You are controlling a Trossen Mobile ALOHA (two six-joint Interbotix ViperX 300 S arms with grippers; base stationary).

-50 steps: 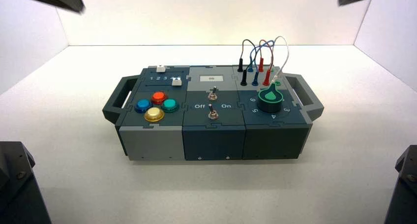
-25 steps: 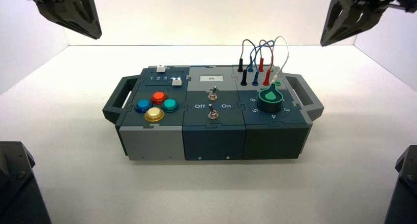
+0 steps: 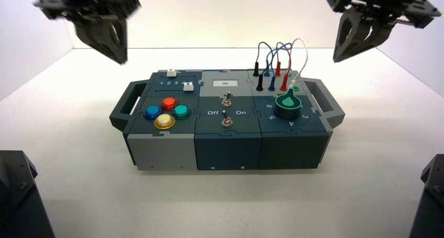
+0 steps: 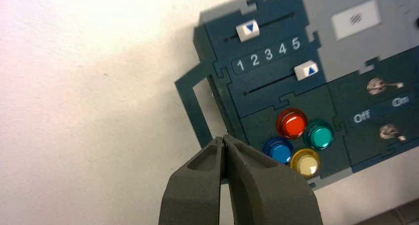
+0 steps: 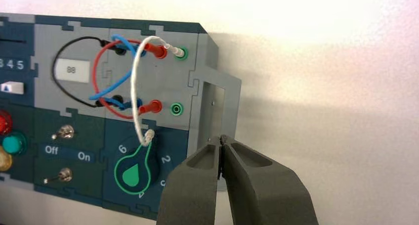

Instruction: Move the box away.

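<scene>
Barely begun: box (image 3: 225, 117) squarely mid-counter, untouched, all the moving left to do. Left hand (image 3: 116, 48) high above the box's left handle (image 3: 125, 104), right hand (image 3: 343, 49) high above its right handle (image 3: 324, 99), each with fingers pressed together and nothing held, a push or a lift by the handles likely needed next. Plain white counter (image 3: 78, 144) around the box, white walls (image 3: 225, 15) behind and to both sides.

2 dark grey, tapered, matte end effectors (image 3: 112, 42) (image 3: 348, 42)

"Off", "On", perhaps "88" on box (image 3: 225, 124)
</scene>
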